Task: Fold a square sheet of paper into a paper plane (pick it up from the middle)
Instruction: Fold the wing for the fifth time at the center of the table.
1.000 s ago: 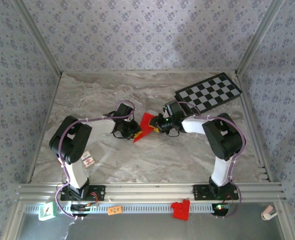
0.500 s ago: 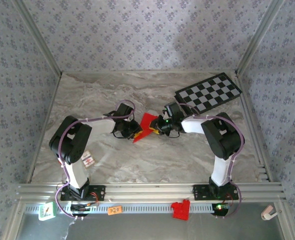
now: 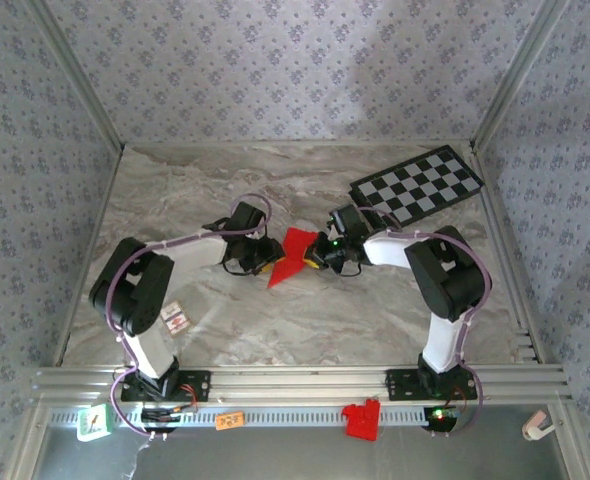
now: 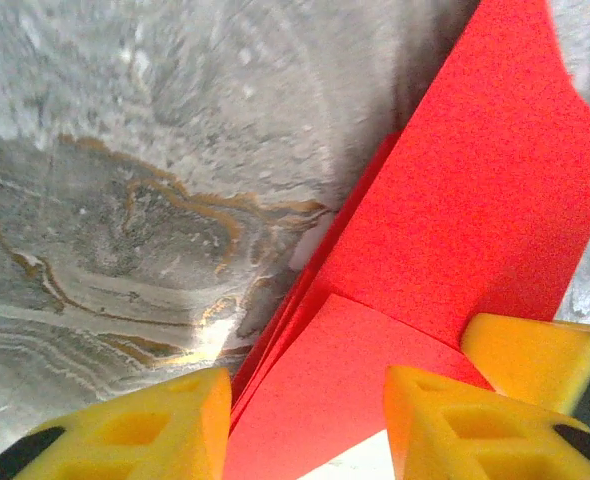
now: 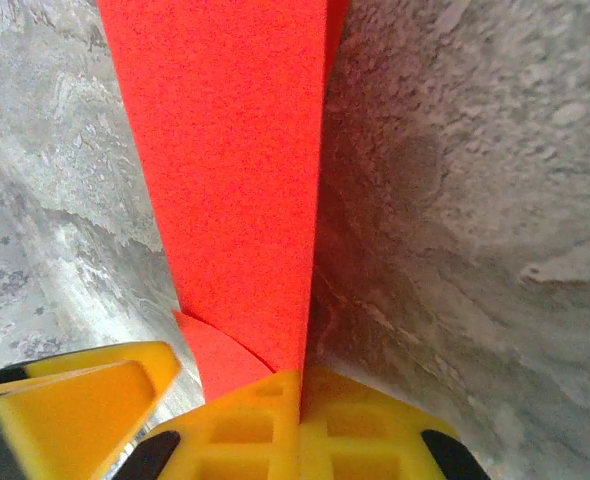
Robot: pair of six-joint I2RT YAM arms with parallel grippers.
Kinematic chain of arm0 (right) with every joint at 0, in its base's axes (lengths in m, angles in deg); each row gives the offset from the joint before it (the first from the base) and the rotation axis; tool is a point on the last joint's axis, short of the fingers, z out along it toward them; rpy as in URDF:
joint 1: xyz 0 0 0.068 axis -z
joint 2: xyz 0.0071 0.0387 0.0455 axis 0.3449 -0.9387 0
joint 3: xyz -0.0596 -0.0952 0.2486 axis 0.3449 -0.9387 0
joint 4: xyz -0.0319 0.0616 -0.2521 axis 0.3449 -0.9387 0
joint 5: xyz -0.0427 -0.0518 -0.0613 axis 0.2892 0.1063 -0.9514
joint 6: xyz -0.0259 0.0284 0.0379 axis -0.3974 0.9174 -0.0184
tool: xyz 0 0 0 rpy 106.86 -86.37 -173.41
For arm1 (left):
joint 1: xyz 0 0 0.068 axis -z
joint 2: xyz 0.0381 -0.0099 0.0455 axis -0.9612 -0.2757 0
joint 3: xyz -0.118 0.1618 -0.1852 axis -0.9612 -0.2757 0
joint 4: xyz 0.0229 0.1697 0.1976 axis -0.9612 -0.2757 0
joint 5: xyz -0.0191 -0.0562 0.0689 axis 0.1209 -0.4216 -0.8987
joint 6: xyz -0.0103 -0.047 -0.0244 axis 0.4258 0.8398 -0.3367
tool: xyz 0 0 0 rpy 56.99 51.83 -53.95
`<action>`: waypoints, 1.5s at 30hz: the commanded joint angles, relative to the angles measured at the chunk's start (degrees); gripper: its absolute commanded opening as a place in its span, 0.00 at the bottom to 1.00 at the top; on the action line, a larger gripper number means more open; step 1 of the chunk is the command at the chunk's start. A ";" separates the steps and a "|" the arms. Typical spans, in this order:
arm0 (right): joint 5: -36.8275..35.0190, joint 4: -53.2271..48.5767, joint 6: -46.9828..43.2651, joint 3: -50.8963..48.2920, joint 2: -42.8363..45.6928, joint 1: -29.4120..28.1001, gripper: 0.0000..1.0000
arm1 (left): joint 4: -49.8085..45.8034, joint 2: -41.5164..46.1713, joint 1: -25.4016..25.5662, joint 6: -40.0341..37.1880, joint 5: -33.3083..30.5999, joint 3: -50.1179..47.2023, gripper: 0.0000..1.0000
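Note:
The red sheet of paper (image 3: 293, 254) is folded into a slim, layered, pointed plane shape and stands on edge at mid-table between both grippers. My left gripper (image 3: 266, 258) is at its left side. In the left wrist view the paper (image 4: 445, 230) runs between the yellow fingers (image 4: 145, 430), which stand apart, so this gripper (image 4: 305, 430) is open. My right gripper (image 3: 316, 258) is at the paper's right side. In the right wrist view its two fingertips (image 5: 300, 425) are pressed together on the lower edge of the paper (image 5: 225, 170).
A black-and-white checkered board (image 3: 416, 185) lies at the back right. A small red plastic bracket (image 3: 361, 420) sits on the front rail. Small cards (image 3: 175, 319) lie near the left arm's base. Patterned walls enclose the marble table (image 3: 275, 330).
My left gripper's jaws have opened off the paper, while my right gripper has shut on it. The left arm's elbow has shifted slightly left.

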State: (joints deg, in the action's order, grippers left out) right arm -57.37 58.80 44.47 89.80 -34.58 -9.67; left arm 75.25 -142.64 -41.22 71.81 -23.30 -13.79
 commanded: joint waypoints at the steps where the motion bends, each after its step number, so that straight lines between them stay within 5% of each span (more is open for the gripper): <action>1: -2.16 -5.32 -1.63 2.23 3.53 0.49 0.00 | -2.46 3.70 1.30 -9.58 -3.55 2.31 0.47; 8: -3.08 -6.69 1.73 0.87 7.18 1.76 0.00 | 0.99 5.76 6.03 -25.75 -8.64 1.78 0.74; 14: -4.03 -7.39 4.70 -0.77 9.63 3.26 0.01 | 6.87 7.49 10.44 -36.29 -12.20 -0.64 0.84; 20: -3.21 -7.35 6.79 -1.69 10.55 4.34 0.01 | 18.19 9.34 14.12 -48.93 -12.90 -6.68 0.81; 25: -2.59 -7.53 7.95 -1.79 10.52 4.71 0.01 | 18.67 6.28 14.89 -54.46 -12.51 -5.17 0.75; 45: -0.52 -9.73 8.85 0.32 9.59 4.98 0.03 | 23.62 -2.18 15.09 -59.27 -13.83 -3.60 0.50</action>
State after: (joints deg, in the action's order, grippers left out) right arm -58.71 51.24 52.25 88.54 -25.51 -4.93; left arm 96.32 -143.78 -26.25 13.47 -36.53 -18.64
